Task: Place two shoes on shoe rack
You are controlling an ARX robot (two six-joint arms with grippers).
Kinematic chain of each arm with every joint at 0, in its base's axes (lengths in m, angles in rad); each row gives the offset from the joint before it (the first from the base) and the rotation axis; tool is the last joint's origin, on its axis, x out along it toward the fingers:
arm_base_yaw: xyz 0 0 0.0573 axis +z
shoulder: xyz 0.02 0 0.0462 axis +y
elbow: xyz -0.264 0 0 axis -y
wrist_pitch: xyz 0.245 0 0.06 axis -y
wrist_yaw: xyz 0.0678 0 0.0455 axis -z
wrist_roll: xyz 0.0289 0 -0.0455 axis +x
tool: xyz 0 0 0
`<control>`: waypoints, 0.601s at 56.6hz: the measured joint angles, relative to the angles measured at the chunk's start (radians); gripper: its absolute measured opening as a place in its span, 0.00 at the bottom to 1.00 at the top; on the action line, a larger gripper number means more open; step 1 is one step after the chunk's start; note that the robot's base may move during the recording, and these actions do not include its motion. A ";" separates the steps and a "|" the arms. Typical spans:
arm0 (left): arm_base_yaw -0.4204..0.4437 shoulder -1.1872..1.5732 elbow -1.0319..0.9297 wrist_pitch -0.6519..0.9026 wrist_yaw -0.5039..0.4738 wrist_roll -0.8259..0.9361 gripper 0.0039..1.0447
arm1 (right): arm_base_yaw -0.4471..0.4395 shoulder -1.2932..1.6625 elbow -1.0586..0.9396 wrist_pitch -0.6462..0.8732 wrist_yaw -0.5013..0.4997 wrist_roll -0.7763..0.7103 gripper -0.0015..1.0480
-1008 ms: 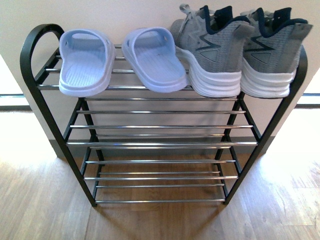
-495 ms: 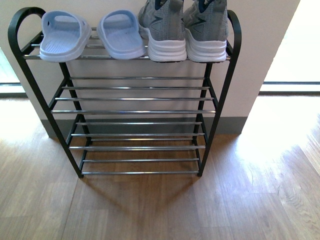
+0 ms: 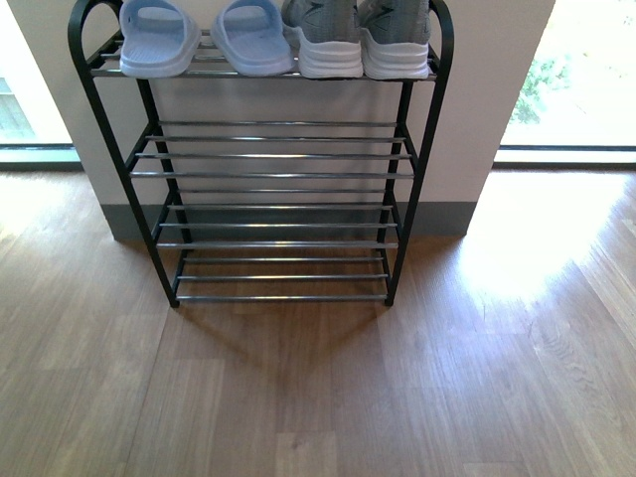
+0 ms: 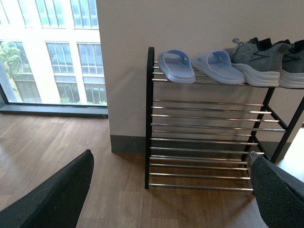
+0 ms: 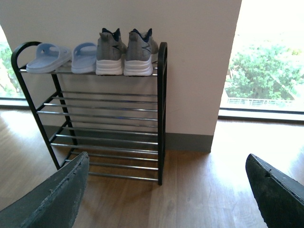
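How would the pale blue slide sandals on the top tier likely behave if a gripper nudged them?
The slide sandals look like light moulded rubber, so probably slightly bendy. Resting across smooth chrome bars of the shoe rack, they would likely slide easily. Their heels overhang the front bar, so a push could tip them off.

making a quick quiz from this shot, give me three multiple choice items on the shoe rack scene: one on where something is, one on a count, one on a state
1. Where do the sneakers sit on the shoe rack?
A. bottom tier
B. top tier, right of the slide sandals
C. on the wooden floor

2. How many shoes are on the rack in all?
A. two
B. three
C. four

3. What state is the left claw in?
A. open, holding nothing
B. shut on a sneaker
C. shut on a sandal

Answers:
1. B, both wrist views show the grey pair on the top bars beside the sandals.
2. C, two sandals and two sneakers line the top tier.
3. A, the left wrist view shows its fingers wide apart with only the floor and rack between them.
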State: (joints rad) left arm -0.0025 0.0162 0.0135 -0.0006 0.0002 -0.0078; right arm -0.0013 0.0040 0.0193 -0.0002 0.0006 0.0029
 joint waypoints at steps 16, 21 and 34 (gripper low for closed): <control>0.000 0.000 0.000 0.000 0.000 0.000 0.91 | 0.000 0.000 0.000 0.000 0.000 0.000 0.91; 0.000 0.000 0.000 0.000 0.000 0.000 0.91 | 0.000 0.000 0.000 0.000 0.000 0.000 0.91; 0.000 0.000 0.000 0.000 0.000 0.000 0.91 | 0.000 0.001 0.000 0.000 0.000 0.000 0.91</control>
State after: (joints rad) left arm -0.0025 0.0162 0.0135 -0.0006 0.0002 -0.0078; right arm -0.0013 0.0048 0.0193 -0.0002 0.0006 0.0029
